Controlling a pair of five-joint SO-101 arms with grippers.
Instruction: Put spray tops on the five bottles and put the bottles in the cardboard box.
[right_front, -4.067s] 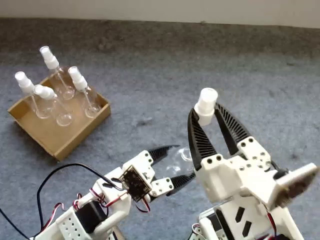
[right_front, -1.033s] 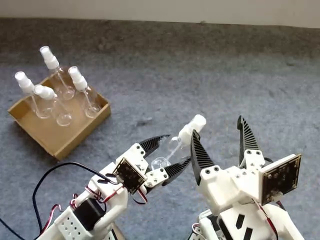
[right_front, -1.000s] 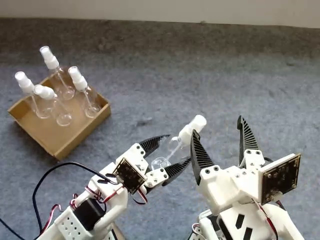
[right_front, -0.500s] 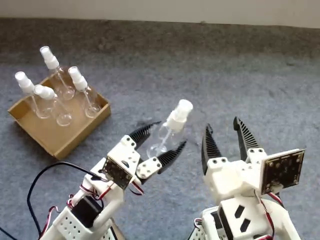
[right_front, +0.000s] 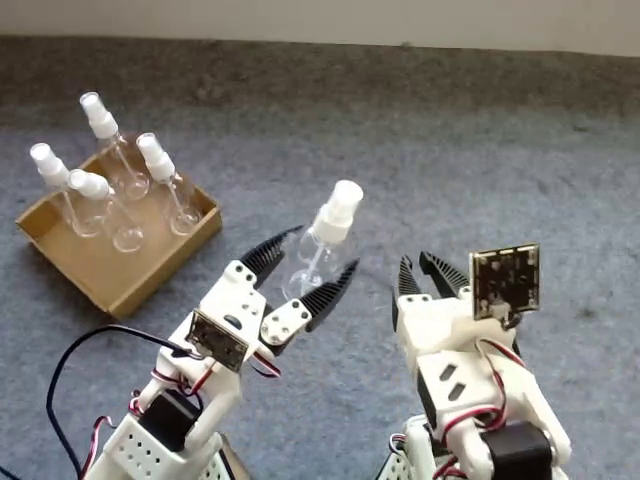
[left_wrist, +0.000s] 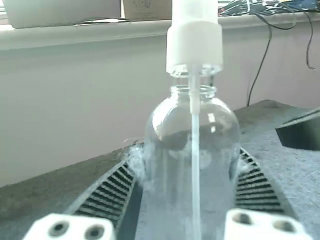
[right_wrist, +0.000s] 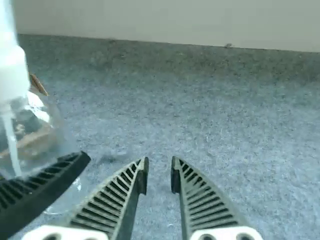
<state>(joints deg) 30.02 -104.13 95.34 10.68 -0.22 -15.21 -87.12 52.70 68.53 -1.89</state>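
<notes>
In the high view, the bottle (right_front: 303, 272) is seen pinched at its body by the left gripper (right_front: 326, 248) and held above the grey counter (right_front: 500, 150). Its long axis is tilted so that the spray top (right_front: 338, 210) is pointed up and away from the arm. The cardboard box (right_front: 172, 262), with four capped bottles (right_front: 128, 180) stood in it, is found to the left of the held bottle and well apart from it, so the left arm is judged the nearer. The right gripper (right_front: 413, 262) is held near the bottle, its fingers drawn almost together on nothing. In the left wrist view, the bottle (left_wrist: 190, 145) is shown clamped between the ribbed fingers (left_wrist: 107, 195); the spray top (left_wrist: 194, 35) appears seated slightly above the neck, and whether it is screwed home cannot be told. In the right wrist view, the right gripper (right_wrist: 158, 172) is seen all but closed and empty, with the bottle (right_wrist: 30, 135) just beside it.
</notes>
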